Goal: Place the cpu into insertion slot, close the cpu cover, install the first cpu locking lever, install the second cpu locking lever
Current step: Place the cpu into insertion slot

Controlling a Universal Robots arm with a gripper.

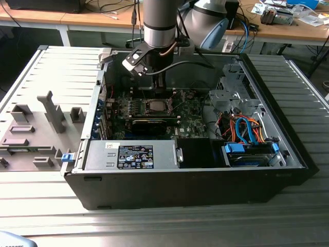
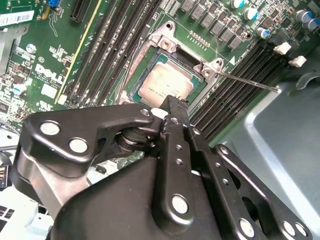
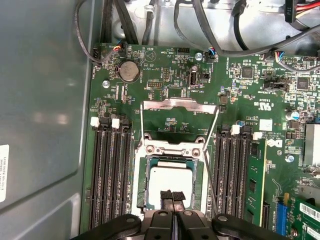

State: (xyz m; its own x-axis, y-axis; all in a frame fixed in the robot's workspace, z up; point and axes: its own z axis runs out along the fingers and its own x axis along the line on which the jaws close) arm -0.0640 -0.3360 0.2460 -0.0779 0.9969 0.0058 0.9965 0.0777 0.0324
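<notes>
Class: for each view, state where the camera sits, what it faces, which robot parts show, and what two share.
Exterior view: off the arm, looking down into open case; arm shows.
First wrist view: on the wrist, squarely facing motherboard; gripper shows.
Second wrist view: also wrist-mounted, slanted across the motherboard; gripper shows.
Shared: in both wrist views, gripper at the cpu.

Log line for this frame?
cpu: in slot | cover: open | lever: not latched | fingers: shut, over cpu

The silvery cpu (image 3: 171, 176) was seated flat in the insertion slot (image 3: 140, 175); the hinged cpu cover (image 3: 180, 103) was raised.
</notes>
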